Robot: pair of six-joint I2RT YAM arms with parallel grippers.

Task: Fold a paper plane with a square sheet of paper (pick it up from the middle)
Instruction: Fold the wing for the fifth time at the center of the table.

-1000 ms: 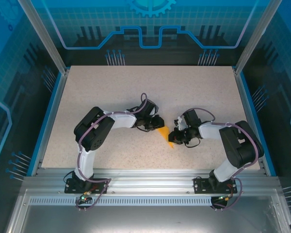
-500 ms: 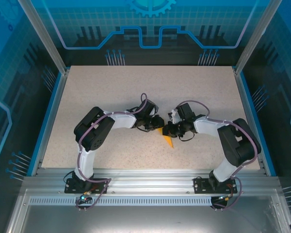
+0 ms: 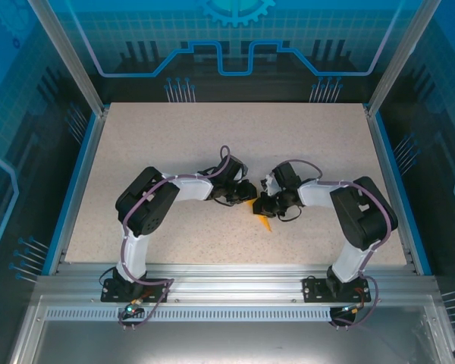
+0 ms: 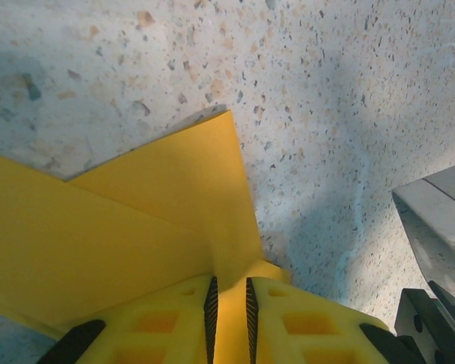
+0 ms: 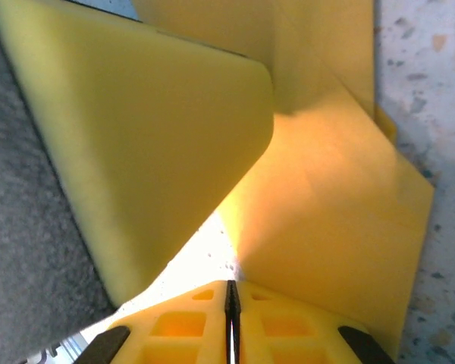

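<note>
Left hand (image 4: pixel 229 303) and right hand (image 5: pixel 230 292) at folded paper (image 4: pixel 136 220) on tabletop (image 4: pixel 326 114).
Left hand grips a fold between its fingertips; right hand is clenched, paper directly ahead of it, contact hidden.

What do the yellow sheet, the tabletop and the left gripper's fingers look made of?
Yellow sheet: thin matte paper, holding sharp creases. Tabletop: speckled and stone-like, perhaps laminate, with a smooth finish. Left gripper, fingers: probably moulded yellow plastic, with recessed pockets.
</note>
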